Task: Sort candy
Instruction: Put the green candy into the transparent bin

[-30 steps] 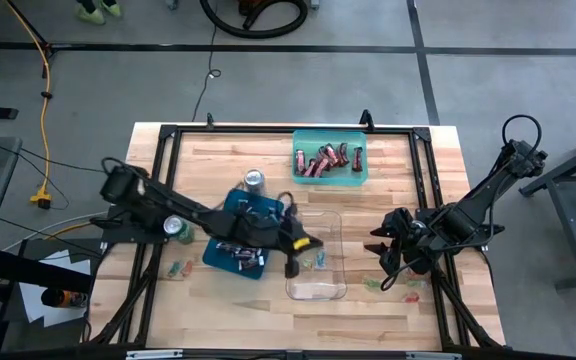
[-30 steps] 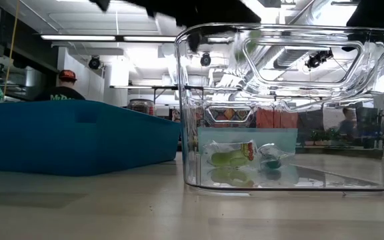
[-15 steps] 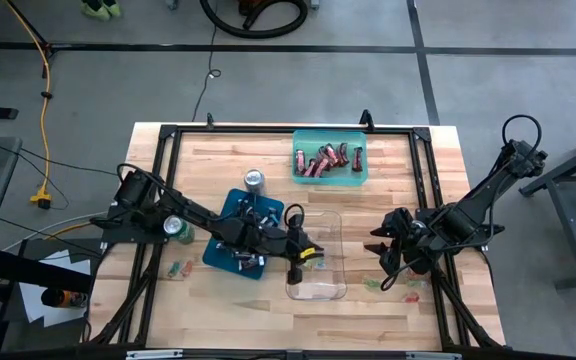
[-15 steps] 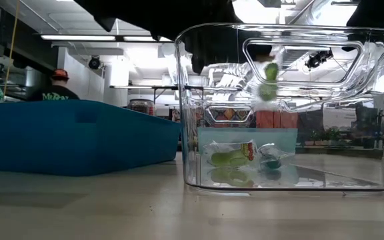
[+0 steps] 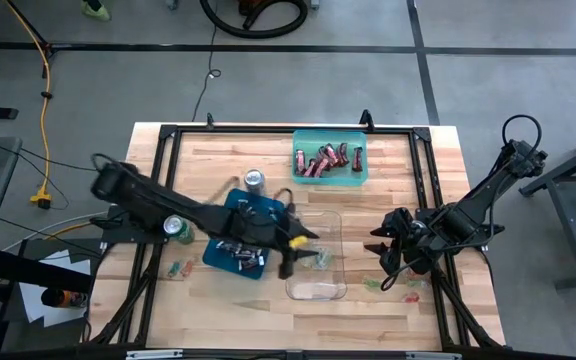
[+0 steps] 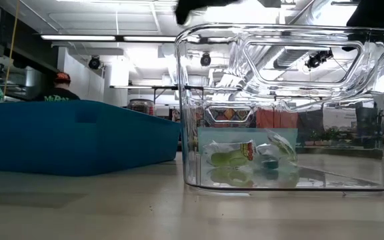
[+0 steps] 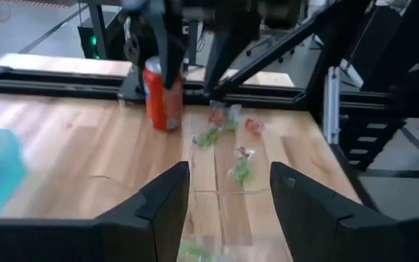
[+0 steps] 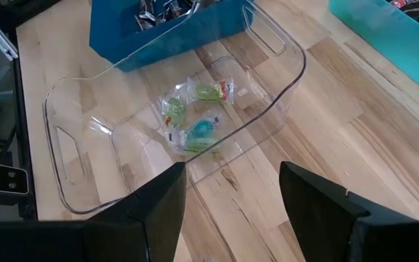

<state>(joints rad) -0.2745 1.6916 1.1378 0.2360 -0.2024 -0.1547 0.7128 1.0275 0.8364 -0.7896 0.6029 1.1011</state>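
A small green candy (image 8: 174,109) has landed inside the clear tub (image 5: 333,290), beside the other little wrapped pieces there. More green-and-red pieces (image 5: 178,269) are left on the wood, well to the left of the tub, and some (image 5: 403,290) lie just right of it. The loose ones could be missed, or a dark bar from the blue tray (image 5: 215,255) beside the tub could be dropped in by mistake if it is picked next. The left gripper (image 5: 293,245) is stretched high over the tub's left edge, and its fingers are seen spread apart with nothing between them. The right gripper (image 5: 383,250) is parked just right of the tub, fingers wide and empty.
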